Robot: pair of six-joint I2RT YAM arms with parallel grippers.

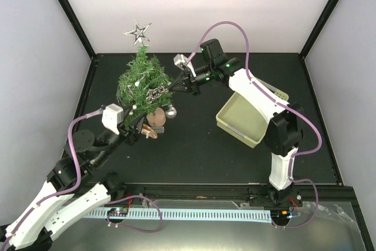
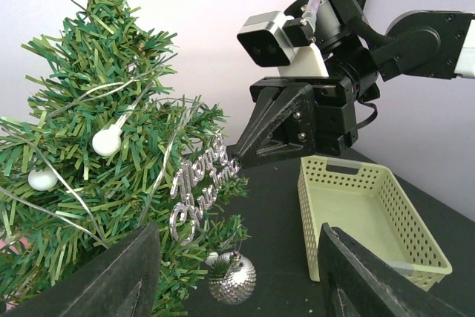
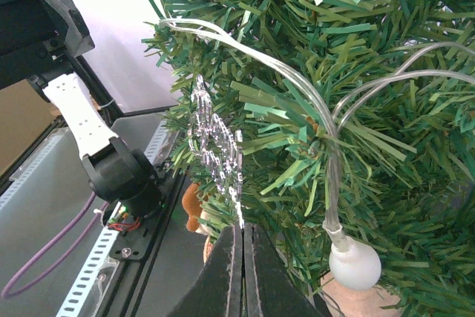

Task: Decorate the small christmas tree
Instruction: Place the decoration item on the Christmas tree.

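The small christmas tree (image 1: 140, 79) stands at the back left with a silver star (image 1: 138, 31) on top, white light bulbs (image 2: 106, 141) and a hanging silver ball (image 2: 232, 278). Its wood base (image 1: 156, 117) shows under the branches. My right gripper (image 1: 176, 86) is shut on the edge of a silver script ornament (image 3: 214, 146), which lies against the tree's right side; the ornament also shows in the left wrist view (image 2: 199, 183). My left gripper (image 2: 239, 235) is open and high beside the tree, its left finger (image 2: 119, 280) against the branches.
A pale green perforated basket (image 1: 254, 136) sits right of the tree, under the right arm, and looks empty in the left wrist view (image 2: 415, 257). A small brown ornament (image 3: 190, 209) hangs low by the trunk. Black frame posts stand at the back corners.
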